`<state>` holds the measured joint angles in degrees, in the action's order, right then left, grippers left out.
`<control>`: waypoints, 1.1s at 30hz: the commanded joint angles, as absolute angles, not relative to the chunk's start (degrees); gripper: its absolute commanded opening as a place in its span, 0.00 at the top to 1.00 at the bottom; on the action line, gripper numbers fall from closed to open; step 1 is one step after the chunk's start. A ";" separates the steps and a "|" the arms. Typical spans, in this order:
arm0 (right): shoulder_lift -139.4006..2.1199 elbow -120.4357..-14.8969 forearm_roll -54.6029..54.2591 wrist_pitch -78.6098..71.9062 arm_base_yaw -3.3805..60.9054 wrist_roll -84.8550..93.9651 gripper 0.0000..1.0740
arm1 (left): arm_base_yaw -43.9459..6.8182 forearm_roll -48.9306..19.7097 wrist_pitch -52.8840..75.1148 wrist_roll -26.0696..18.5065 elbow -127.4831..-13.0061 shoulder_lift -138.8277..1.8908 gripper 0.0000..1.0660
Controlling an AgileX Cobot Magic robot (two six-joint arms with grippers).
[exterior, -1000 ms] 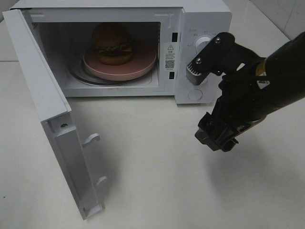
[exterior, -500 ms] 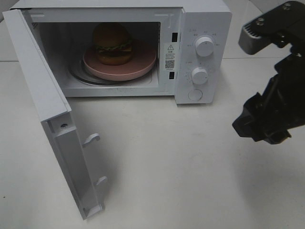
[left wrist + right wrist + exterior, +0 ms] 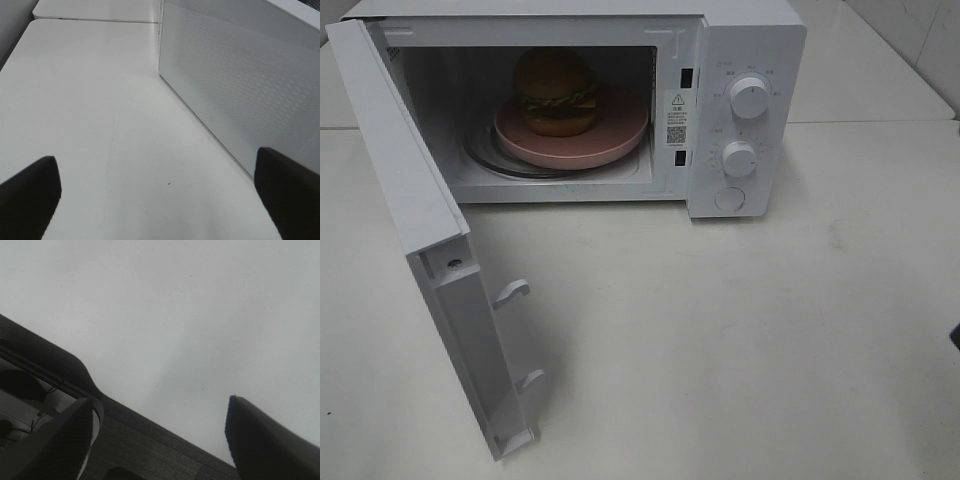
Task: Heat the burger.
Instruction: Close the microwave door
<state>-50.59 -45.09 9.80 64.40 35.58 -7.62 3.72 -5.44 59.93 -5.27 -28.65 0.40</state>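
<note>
Burger [image 3: 556, 90] on plate [image 3: 620, 135] inside microwave [image 3: 750, 40]; door [image 3: 400, 190] open, hinged at left. We judge nxt move: shut door. Left gripper [image 3: 157, 195], fingers spread, empty, faces door's outer side, so nearer arm. Right gripper [image 3: 160, 435] spread, empty, over table [image 3: 175, 300].

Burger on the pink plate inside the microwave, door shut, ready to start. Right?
Not quite. The door is swung wide open, not shut; the exterior high view shows it. The rest stands: the burger sits on the pink plate inside the microwave.
</note>
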 commanded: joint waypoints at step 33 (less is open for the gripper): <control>-7.73 -31.46 10.08 64.63 15.76 -10.89 0.32 | 3.44 -5.79 59.47 -5.27 -28.48 1.72 0.08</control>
